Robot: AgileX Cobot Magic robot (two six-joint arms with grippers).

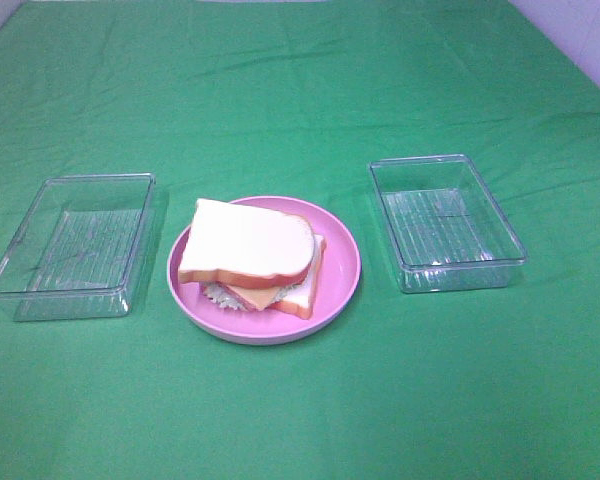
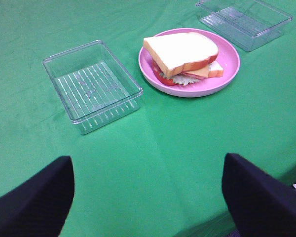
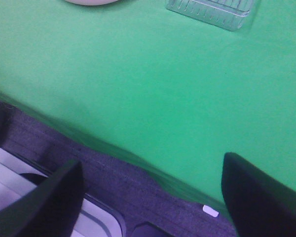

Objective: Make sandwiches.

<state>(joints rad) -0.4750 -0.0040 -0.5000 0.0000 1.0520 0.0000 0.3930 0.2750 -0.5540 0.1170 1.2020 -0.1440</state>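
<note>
exterior high view: a green cloth [image 1: 300,90] covers the table; neither arm shows in this view.
sandwich [image 1: 252,258]: stacked on the pink plate [image 1: 342,262], near the middle of the cloth, between the two boxes.
top slice: white bread with an orange-brown crust, sitting skewed over the lower slice.
fillings: a yellow cheese square [image 1: 260,295] and pale lettuce [image 1: 218,293] peek out at the near edge; the left wrist view also shows something red under the bread.
left clear box [image 1: 72,243]: just beside the plate, not touching it.
right clear box [image 1: 444,222]: a little further from the plate on the other side.
left gripper [image 2: 148,197]: fingers spread wide, holding nothing, above bare cloth, well apart from the plate.
right gripper [image 3: 150,197]: fingers spread wide, holding nothing, over the cloth's near edge, with a dark surface below.
</note>
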